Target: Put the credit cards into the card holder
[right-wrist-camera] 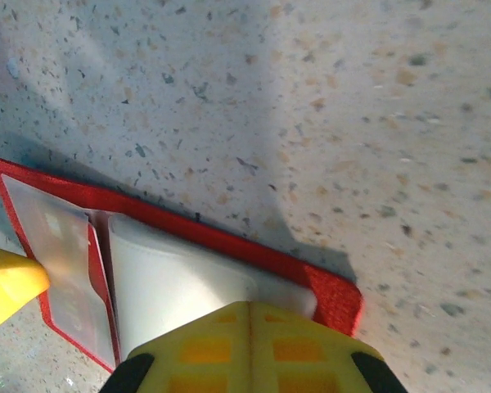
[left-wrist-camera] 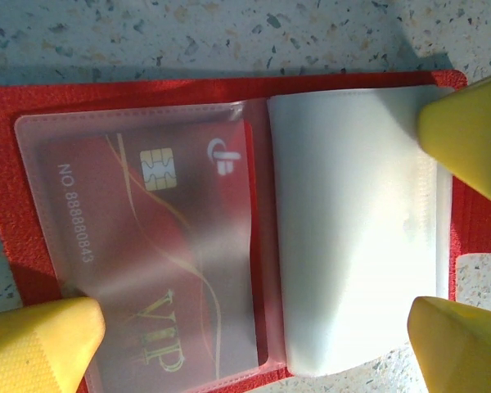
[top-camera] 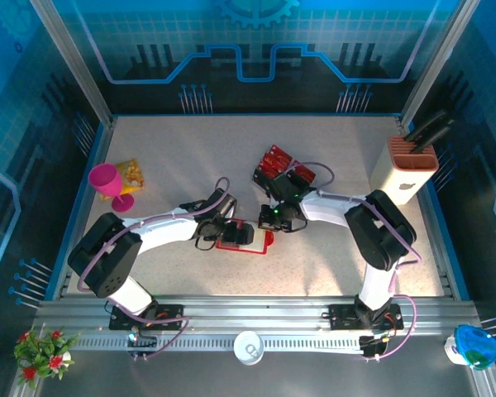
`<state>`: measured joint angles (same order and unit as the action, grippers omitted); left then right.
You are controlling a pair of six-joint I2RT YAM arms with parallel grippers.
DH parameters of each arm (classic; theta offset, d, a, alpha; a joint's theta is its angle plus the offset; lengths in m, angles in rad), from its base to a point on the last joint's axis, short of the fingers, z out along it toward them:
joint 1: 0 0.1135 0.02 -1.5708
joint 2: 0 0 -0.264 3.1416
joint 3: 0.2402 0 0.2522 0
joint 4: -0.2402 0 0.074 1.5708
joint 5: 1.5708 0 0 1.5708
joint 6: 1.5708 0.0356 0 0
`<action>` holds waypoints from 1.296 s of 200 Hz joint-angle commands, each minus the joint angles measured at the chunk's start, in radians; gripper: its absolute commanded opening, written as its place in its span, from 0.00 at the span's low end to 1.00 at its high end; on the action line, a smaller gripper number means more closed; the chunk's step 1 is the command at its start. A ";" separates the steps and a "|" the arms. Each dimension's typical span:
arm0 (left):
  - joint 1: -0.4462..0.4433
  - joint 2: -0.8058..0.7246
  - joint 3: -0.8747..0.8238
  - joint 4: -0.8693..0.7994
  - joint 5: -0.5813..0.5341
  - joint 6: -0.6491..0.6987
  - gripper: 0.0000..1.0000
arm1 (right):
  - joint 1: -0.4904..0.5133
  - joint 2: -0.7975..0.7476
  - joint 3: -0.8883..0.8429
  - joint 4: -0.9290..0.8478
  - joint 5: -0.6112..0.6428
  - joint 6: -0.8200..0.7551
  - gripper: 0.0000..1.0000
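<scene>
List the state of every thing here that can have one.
card holder: open, lying flat.
credit card: inside a clear sleeve of the holder.
white sleeve page: curled upward.
left end effector: open, straddling the holder.
right end effector: shut, tip on the white sleeve page.
other credit cards: in the black tray.

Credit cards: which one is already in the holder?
The VIP card with the gold chip, behind the holder's clear sleeve; the others lie apart, farther back.
</scene>
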<state>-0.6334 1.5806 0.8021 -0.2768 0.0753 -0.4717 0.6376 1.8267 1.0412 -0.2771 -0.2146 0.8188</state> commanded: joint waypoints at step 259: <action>0.000 0.128 -0.028 -0.116 -0.045 -0.013 0.79 | 0.043 -0.045 -0.038 0.042 -0.011 0.176 0.39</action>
<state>-0.6361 1.6295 0.8482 -0.3458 0.0219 -0.4717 0.6685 1.7737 1.0237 -0.2596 -0.2142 0.9535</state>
